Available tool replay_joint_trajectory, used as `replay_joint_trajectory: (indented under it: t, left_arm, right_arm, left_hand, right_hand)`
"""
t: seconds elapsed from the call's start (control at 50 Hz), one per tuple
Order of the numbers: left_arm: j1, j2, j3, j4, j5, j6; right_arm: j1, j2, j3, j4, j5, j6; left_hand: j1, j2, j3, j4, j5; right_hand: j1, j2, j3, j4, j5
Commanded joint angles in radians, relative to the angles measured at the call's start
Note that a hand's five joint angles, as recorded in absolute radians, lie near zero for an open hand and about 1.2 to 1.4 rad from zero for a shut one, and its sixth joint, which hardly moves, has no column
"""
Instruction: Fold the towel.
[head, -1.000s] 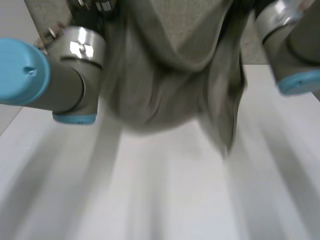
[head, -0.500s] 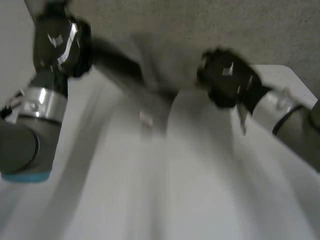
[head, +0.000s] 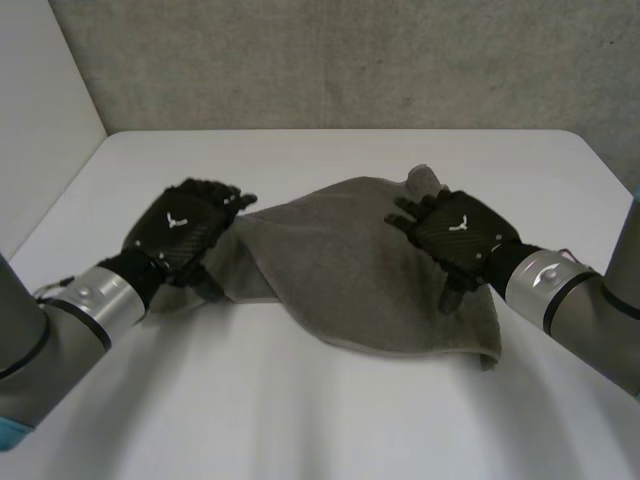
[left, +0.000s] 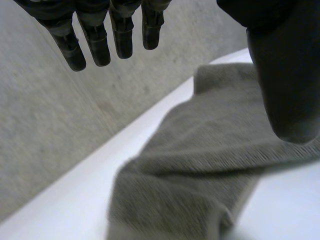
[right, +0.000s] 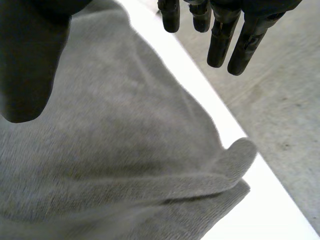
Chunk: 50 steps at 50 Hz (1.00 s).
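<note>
Our black left hand (head: 185, 228) hovers at the left end of the rumpled grey terry towel (head: 330, 270), fingers straight, gripping nothing. The towel lies loosely spread mid-way across the white table (head: 300, 420) with its edges unmatched, so we judge no neat fold made yet. Our right hand (head: 458, 232) hovers above its right part, fingers likewise straight and empty.

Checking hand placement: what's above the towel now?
Both hands, fingers straight: the left hand over the left edge of the towel, the right hand over its right side. Neither hand touches the cloth beneath its palm.
</note>
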<state>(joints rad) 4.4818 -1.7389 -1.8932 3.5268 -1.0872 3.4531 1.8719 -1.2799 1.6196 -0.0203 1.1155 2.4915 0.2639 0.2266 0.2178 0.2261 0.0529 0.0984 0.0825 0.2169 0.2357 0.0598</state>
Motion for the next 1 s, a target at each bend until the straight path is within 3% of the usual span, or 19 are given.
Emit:
replay_joint_trajectory:
  t: [0.02, 0.12, 0.22, 0.26, 0.28, 0.32, 0.38, 0.42, 0.48, 0.6, 0.78, 1.0]
  left_arm:
    - [-0.012, 0.113, 0.008, -0.025, -0.011, -0.003]
    - [-0.03, 0.187, 0.0, -0.111, -0.031, -0.008]
    - [-0.082, 0.199, -0.003, -0.204, -0.152, -0.02]
    - [-0.131, 0.19, -0.003, -0.221, -0.291, -0.029]
    - [-0.131, 0.19, -0.003, -0.221, -0.292, -0.029]
    - [-0.186, 0.159, -0.001, -0.216, -0.443, -0.028]
    - [-0.211, 0.136, 0.003, -0.213, -0.511, -0.031]
    - [-0.243, 0.086, 0.009, -0.2, -0.621, -0.028]
    - [-0.256, 0.044, 0.008, -0.192, -0.666, -0.028]
    - [-0.259, -0.022, 0.01, -0.163, -0.671, -0.032]
    - [-0.271, -0.203, 0.055, 0.009, -0.691, -0.019]
    - [-0.247, -0.363, 0.148, 0.066, -0.689, -0.015]
  right_arm:
    - [0.003, -0.076, 0.043, 0.016, 0.07, 0.093]
    - [-0.01, -0.111, 0.098, 0.016, 0.125, 0.142]
    - [-0.008, -0.13, 0.156, 0.016, 0.142, 0.208]
    - [-0.002, -0.131, 0.174, 0.016, 0.142, 0.227]
    - [0.004, -0.131, 0.187, 0.016, 0.145, 0.236]
    - [0.009, -0.134, 0.2, 0.014, 0.145, 0.237]
    - [0.016, -0.134, 0.223, 0.003, 0.15, 0.237]
    - [0.018, -0.131, 0.227, 0.0, 0.158, 0.236]
    - [0.018, -0.121, 0.238, -0.019, 0.181, 0.231]
    - [0.021, -0.128, 0.318, -0.13, 0.228, 0.228]
    - [0.064, -0.116, 0.407, -0.279, 0.355, 0.231]
    - [0.062, -0.053, 0.407, -0.346, 0.372, 0.231]
  left_hand:
    - [-0.097, -0.06, -0.043, -0.052, -0.053]
    - [-0.094, -0.057, -0.043, -0.052, -0.053]
    - [-0.08, -0.042, -0.043, -0.052, -0.043]
    - [-0.08, -0.042, -0.043, -0.052, -0.043]
    - [-0.08, -0.042, -0.043, -0.052, -0.043]
    - [-0.08, -0.042, -0.043, -0.052, -0.043]
    - [-0.08, -0.042, -0.043, -0.052, -0.043]
    - [-0.08, -0.042, -0.043, -0.052, -0.043]
    - [-0.08, -0.042, -0.043, -0.052, -0.043]
    - [-0.08, -0.042, -0.043, -0.052, -0.043]
    - [-0.036, 0.002, -0.043, -0.052, 0.001]
    - [0.031, 0.069, -0.043, -0.052, 0.068]
  right_hand:
    - [-0.098, -0.082, -0.042, -0.061, -0.06]
    - [-0.098, -0.082, -0.042, -0.061, -0.06]
    - [-0.098, -0.082, -0.042, -0.061, -0.06]
    - [-0.098, -0.082, -0.042, -0.061, -0.06]
    - [-0.098, -0.082, -0.042, -0.061, -0.06]
    - [-0.098, -0.082, -0.042, -0.061, -0.06]
    - [-0.098, -0.082, -0.042, -0.061, -0.06]
    - [-0.098, -0.082, -0.042, -0.061, -0.06]
    - [-0.098, -0.082, -0.042, -0.061, -0.06]
    - [-0.087, -0.071, -0.042, -0.061, -0.06]
    - [-0.055, -0.039, -0.042, -0.061, -0.06]
    - [0.054, 0.07, -0.042, -0.061, -0.06]
